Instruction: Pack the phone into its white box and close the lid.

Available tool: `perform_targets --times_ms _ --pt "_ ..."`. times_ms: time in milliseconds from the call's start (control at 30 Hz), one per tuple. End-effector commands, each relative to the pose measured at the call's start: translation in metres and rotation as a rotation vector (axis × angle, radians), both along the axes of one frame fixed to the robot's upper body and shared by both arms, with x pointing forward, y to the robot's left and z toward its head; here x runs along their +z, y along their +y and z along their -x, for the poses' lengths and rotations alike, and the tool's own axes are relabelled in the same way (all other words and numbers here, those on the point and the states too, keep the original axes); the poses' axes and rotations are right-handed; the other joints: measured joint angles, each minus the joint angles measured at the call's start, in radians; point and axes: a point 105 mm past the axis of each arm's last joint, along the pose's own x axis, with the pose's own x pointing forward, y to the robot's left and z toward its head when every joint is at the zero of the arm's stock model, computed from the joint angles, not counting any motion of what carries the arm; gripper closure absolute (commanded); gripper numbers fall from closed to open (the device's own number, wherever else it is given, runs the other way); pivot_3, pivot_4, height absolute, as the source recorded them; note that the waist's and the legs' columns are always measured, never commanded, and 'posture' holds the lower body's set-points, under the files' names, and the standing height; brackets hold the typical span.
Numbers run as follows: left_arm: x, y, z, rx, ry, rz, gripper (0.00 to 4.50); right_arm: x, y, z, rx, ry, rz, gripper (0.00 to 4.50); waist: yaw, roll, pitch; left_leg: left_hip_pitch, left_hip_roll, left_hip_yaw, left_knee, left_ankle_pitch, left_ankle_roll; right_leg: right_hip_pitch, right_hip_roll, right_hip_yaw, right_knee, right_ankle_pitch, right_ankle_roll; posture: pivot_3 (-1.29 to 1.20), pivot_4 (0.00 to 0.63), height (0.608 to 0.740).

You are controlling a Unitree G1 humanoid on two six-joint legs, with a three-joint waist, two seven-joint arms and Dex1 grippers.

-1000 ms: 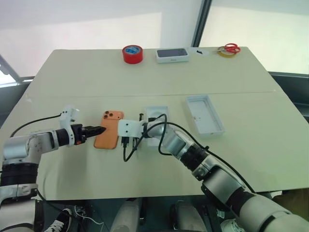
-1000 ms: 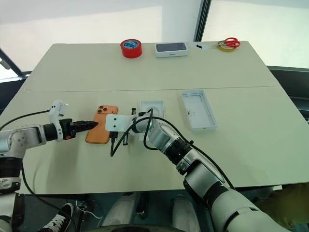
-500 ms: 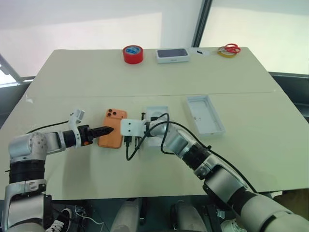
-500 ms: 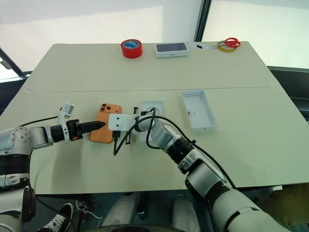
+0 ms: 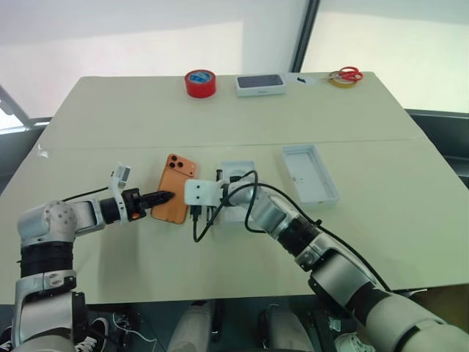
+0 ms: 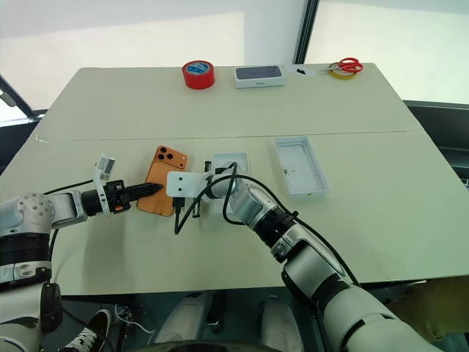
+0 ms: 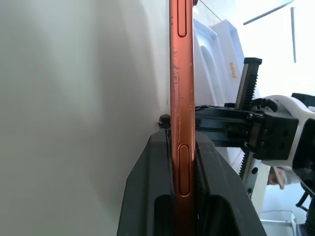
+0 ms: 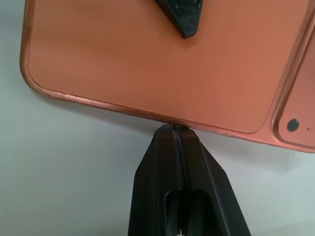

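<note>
The left claw (image 5: 167, 196) pinches the phone (image 5: 175, 199) by its long left edge, tilted up off the tabletop (image 5: 220, 110). The right claw (image 8: 178, 132), pressed together, props the opposite edge. The box (image 5: 237, 188) lies just right of the phone, long axes roughly parallel.

Orange phone (image 5: 175, 199) back-up, left of the open white box (image 5: 237, 175); lid (image 5: 311, 173) farther right.

Phone (image 8: 162, 59) back smooth matt orange, edge shiny metal, scuffed; gripper fingers (image 7: 147, 196) matt black plastic; table (image 5: 220, 110) matt beige
</note>
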Motion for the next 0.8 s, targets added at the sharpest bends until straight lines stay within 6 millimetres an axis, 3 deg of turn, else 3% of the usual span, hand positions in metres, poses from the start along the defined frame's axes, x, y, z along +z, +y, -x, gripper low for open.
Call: perform_targets --times_ms 33,200,433,533,667,800 --pt "-0.01 0.002 0.003 0.017 0.07 0.01 4.46 0.01 0.002 -0.003 -0.001 -0.027 -0.023 4.5 0.0 0.0 0.0 0.0 0.0 0.0 -0.001 0.0 0.0 0.0 0.0 0.0 0.0 0.0 0.0 0.0 0.15 0.738" --pt "-0.004 0.007 0.003 0.043 0.064 0.079 4.46 0.015 0.002 -0.003 0.0 -0.025 -0.052 4.5 -0.001 0.0 0.0 0.0 0.0 0.0 -0.001 0.0 0.0 0.0 0.0 0.0 0.0 0.0 0.0 0.0 0.15 0.738" --pt "0.018 0.017 -0.002 0.111 -0.049 0.186 4.46 0.07 -0.002 0.009 0.056 0.129 -0.4 4.5 -0.002 -0.002 0.002 -0.001 0.001 0.0 -0.001 0.0 0.0 -0.001 0.0 0.0 0.0 0.0 0.0 0.0 0.15 0.738" --pt "0.019 0.015 -0.003 0.138 -0.089 0.209 4.5 0.072 -0.025 0.018 0.122 0.15 -0.4 3.65 0.003 -0.002 0.002 -0.001 0.001 0.0 -0.002 -0.001 0.002 -0.001 -0.001 0.0 -0.001 0.0 0.0 0.0 0.15 0.738" --pt "0.023 0.001 0.009 0.087 -0.109 0.293 4.5 0.041 -0.075 0.044 0.217 0.145 -0.19 1.6 0.007 -0.003 0.002 -0.001 -0.001 0.0 -0.001 -0.004 0.006 0.0 -0.003 0.0 -0.002 0.0 0.0 0.0 0.15 0.738" --pt "0.026 -0.002 0.012 0.073 -0.115 0.329 4.5 0.032 -0.106 0.06 0.241 0.152 -0.128 1.6 -0.003 -0.003 0.003 -0.003 -0.001 0.001 -0.001 -0.004 0.007 0.0 -0.003 0.0 -0.003 0.0 0.0 0.0 0.15 0.738"
